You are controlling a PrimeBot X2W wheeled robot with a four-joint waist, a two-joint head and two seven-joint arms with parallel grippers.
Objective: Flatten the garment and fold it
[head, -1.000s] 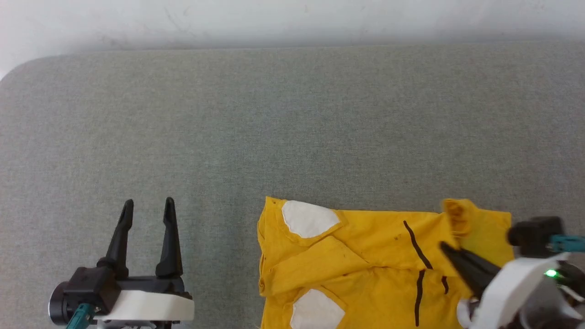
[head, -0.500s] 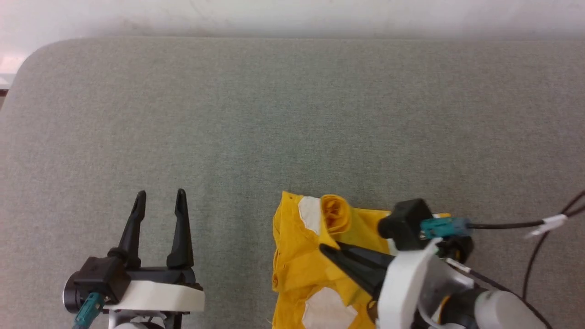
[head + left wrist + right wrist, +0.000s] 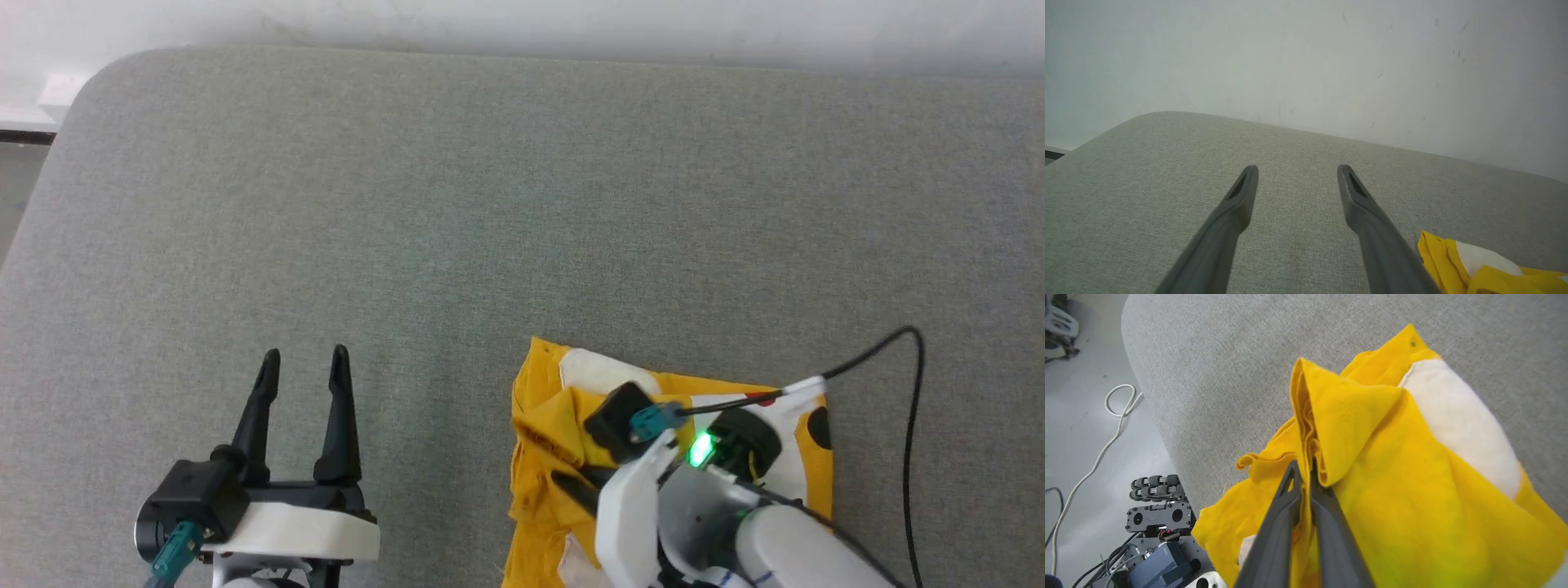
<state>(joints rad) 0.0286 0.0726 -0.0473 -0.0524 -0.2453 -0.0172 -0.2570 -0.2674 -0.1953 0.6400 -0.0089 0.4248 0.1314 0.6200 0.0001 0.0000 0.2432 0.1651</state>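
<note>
**Item:** the garment (image 3: 545, 420), a thin yellow T-shirt with a white patch (image 3: 1457, 420) printed on it.

**Location:** bunched on the grey padded surface (image 3: 408, 204), directly under and around the right gripper (image 3: 1303, 475). It is well apart from the left gripper (image 3: 305, 353), off to that gripper's right. One yellow corner lies beside its right finger in the left wrist view.

**Condition:** doubled over. A peaked fold of several gathered layers rises just ahead of the right fingertips. The white patch lies beyond the fingers and to their right.

**Handling (judged):** light, limp, with no stiffness. It is likely to sag from any single hold, and its layers may slide over one another or drag along together. It is not fragile, but cloth this thin could slip from narrow tips. The best hold would be a hem or corner, taken deep between the fingers. Two spaced holds would keep an edge straight.

**Right gripper:** fingers almost together, clamped on the gathered yellow fold, with cloth pinched near the tips. The pale forearm enters from the near edge of the head view. The wrist is bent so the fingers lie low across the shirt, aimed toward the robot's left.

**Left gripper:** fingers spread wide with nothing between them. It is poised over bare surface, pointing away toward the wall (image 3: 1306, 61).
</note>
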